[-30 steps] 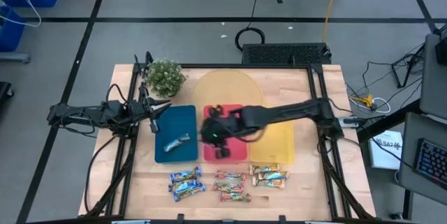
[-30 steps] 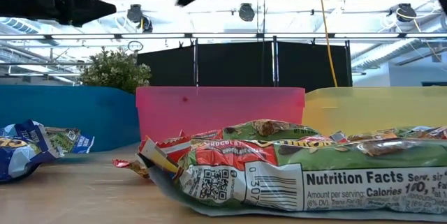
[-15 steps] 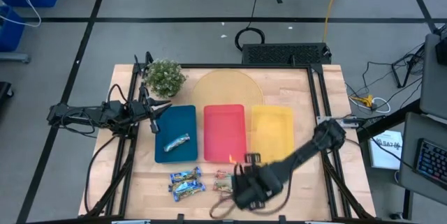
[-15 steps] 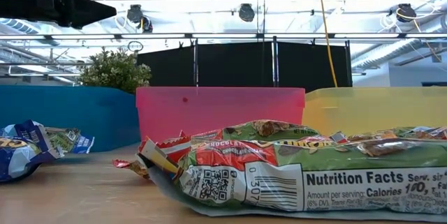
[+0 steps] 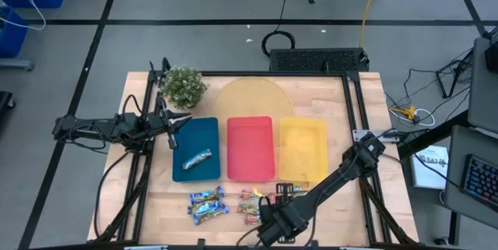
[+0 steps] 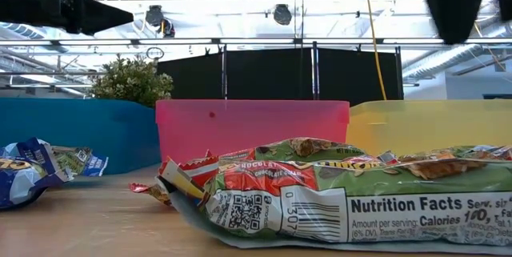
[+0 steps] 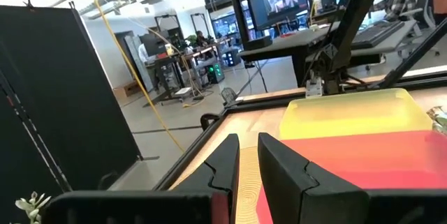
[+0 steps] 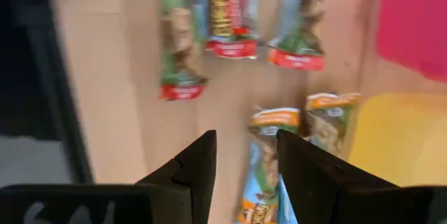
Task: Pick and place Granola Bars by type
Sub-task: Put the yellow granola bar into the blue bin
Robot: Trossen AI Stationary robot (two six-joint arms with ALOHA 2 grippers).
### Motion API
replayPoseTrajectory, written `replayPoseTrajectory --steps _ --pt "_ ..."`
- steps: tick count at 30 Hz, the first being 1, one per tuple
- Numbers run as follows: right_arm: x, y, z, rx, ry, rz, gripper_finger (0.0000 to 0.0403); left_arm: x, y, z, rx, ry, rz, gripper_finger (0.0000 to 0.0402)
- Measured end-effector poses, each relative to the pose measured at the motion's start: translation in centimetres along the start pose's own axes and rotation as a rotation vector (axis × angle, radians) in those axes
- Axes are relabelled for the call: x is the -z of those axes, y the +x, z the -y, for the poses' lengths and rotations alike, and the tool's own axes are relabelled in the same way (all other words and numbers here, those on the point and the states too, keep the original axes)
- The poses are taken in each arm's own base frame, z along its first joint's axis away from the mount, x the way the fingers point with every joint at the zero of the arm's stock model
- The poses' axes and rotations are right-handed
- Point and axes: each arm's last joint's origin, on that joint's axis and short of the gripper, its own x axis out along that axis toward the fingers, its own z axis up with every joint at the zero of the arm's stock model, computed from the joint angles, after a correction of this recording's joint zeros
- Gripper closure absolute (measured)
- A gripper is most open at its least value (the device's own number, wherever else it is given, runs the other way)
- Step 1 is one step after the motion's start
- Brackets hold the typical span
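Red-brown granola bars (image 5: 250,207) lie on the wooden bench (image 5: 342,94) just in front of the red tray (image 5: 250,148), with blue-white granola bars (image 5: 207,203) to one side and orange-teal granola bars (image 5: 294,193) to the other, before the yellow tray (image 5: 303,149). One blue-white bar (image 5: 196,158) rests inside the blue tray (image 5: 194,145). Reaching in from the bench's right side, the right hand (image 8: 246,155) hangs above the red-brown and orange-teal bars — fingers parted, grasping nothing. Beside the blue tray's outer edge, near a potted plant (image 5: 184,86), the left hand (image 7: 248,158) waits — fingers slightly apart, empty.
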Motion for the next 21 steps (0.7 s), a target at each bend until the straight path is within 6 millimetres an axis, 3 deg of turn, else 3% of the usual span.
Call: replayPoseTrajectory --steps 4,9,15,21 --pt "0.3 1.7 0.3 0.031 0.041 -0.037 0.0255 0.0 0.0 0.0 0.001 0.034 -0.002 0.0339" --pt "1.9 3.9 0.7 0.093 0.047 -0.133 0.0217 0.0 0.0 0.1 0.019 0.037 0.004 0.0339" --pt "3.1 4.8 1.4 0.034 0.116 -0.084 0.0171 0.0 0.0 0.1 0.041 0.039 0.005 0.0339" --pt "4.9 8.0 2.2 -0.044 0.164 -0.089 0.0161 0.1 0.0 0.2 0.045 0.043 -0.002 0.0339"
